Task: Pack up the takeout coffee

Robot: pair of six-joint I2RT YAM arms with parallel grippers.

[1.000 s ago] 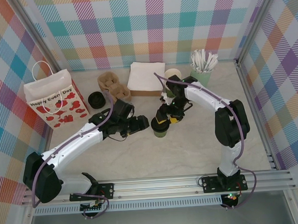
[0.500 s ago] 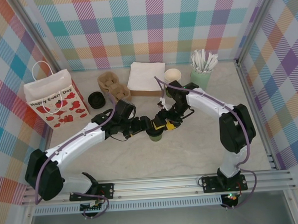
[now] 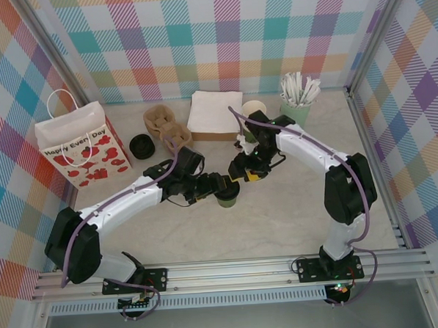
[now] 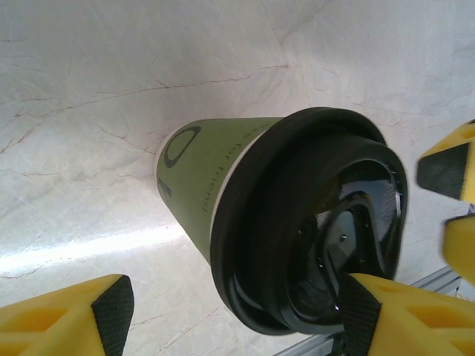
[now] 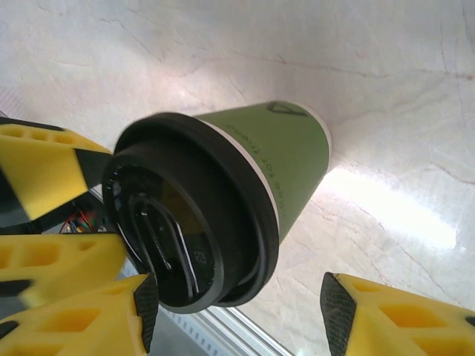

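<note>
Since half a second ago, the left claw (image 3: 219,186) has been brought a little closer to the cup (image 3: 229,199), and the right claw (image 3: 243,176) has been drawn slightly back from it. The cup itself has hardly been shifted.

The cup is stood upright on the tabletop (image 3: 281,219), near the middle, between the two claws. It is capped with a black lid (image 4: 312,237). Whether the lid is pressed fully home all the way round cannot be told.

In the left wrist view the yellow fingers (image 4: 67,315) are spread wide to either side of the cup. One tip is seen just at the edge of the lid, and nothing is gripped, so the left claw is released. In the right wrist view the fingers (image 5: 401,319) are likewise parted, with nothing gripped, so the right claw is released too.

Lidding is judged to be done or nearly done, and moving the cup to its packing place appears to be the step in hand. A cardboard cup tray (image 3: 165,123) and a paper bag (image 3: 82,145) are set at the far left of the tabletop, well apart from the cup.

For the next move, one claw would need to be lowered round the green wall below the lid and closed gently, since a paper cup is easily crushed. The other claw would have to be kept out of the way. The cup would then need to be carried upright.
</note>
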